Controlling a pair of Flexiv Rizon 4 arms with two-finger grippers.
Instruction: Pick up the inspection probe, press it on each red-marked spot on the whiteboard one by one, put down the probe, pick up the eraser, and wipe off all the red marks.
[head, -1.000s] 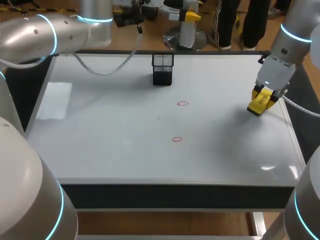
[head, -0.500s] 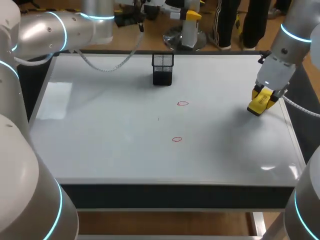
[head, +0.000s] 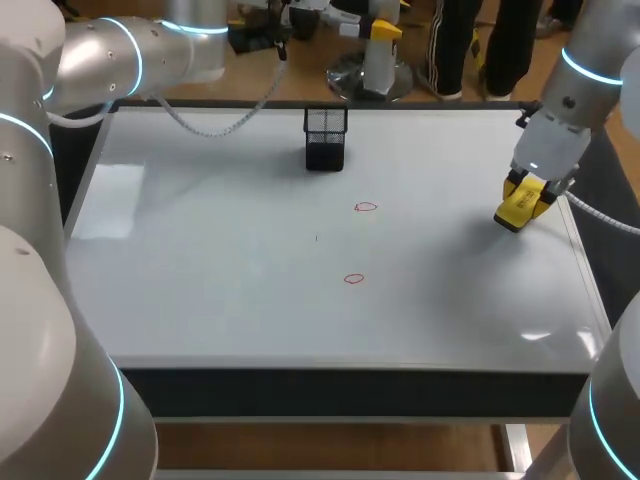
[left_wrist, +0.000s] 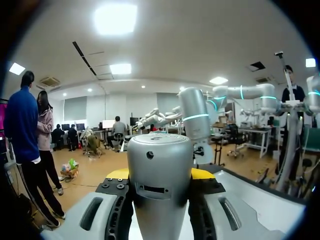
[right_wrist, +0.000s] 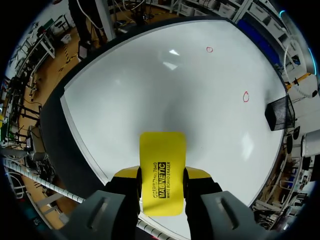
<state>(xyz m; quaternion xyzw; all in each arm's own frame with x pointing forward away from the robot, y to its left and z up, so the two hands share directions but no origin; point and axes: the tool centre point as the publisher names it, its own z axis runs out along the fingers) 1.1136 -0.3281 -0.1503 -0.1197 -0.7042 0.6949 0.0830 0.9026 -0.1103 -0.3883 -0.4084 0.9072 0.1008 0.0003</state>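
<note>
Two small red rings, one (head: 365, 207) farther back and one (head: 353, 279) nearer, are drawn mid-whiteboard (head: 200, 260). My right gripper (head: 520, 212) hovers by the board's right edge, shut on a yellow eraser (head: 523, 202). In the right wrist view the eraser (right_wrist: 161, 155) sticks out ahead of that gripper (right_wrist: 161, 181), with both red rings (right_wrist: 209, 49) (right_wrist: 245, 96) far ahead. My left arm (head: 150, 55) is raised over the back left corner. In its wrist view the left gripper (left_wrist: 160, 176) is shut on a silver cylindrical probe (left_wrist: 160, 160) pointing out at the room.
A black mesh holder (head: 325, 138) stands at the back middle of the board, also in the right wrist view (right_wrist: 280, 112). A loose grey cable (head: 215, 135) hangs from the left arm over the back left area.
My left arm has swung and lifted a little at the back left; its big link fills more of the view's left side. The right arm, eraser and red rings are unchanged.
</note>
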